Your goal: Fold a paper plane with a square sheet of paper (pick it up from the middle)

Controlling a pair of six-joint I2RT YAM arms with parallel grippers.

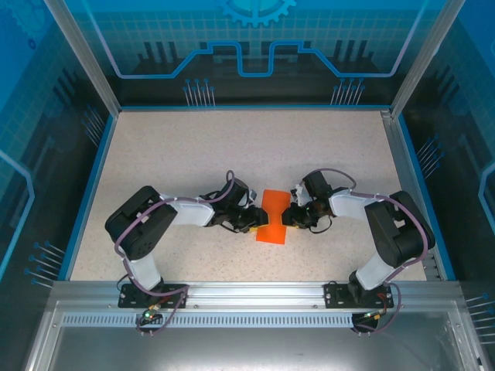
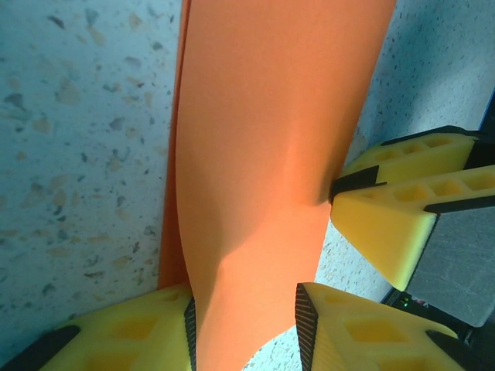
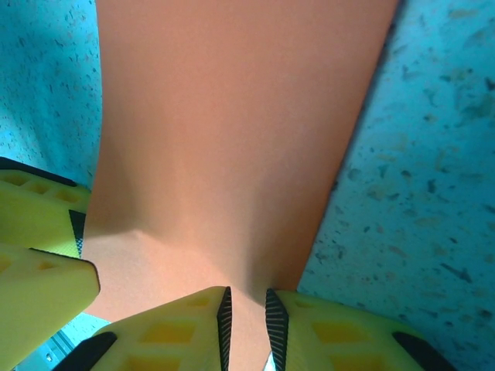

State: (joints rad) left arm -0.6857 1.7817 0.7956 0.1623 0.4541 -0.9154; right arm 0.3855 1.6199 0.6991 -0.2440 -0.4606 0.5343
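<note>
Bright even light, wrist cams soft

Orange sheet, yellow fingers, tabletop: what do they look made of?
Orange sheet: thin matte paper, probably; it bows softly and shows a second layer at its edge. Yellow fingers: likely moulded or printed plastic, with hollow cells and black ribbed pads. Tabletop: speckled, stone-look surface, possibly laminate.

The orange sheet of paper [image 1: 272, 219] sits on the speckled tabletop [image 1: 232, 147], narrower at its middle than at its ends. The left gripper [image 1: 254, 222] meets its left edge, the right gripper [image 1: 289, 216] its right edge.
</note>
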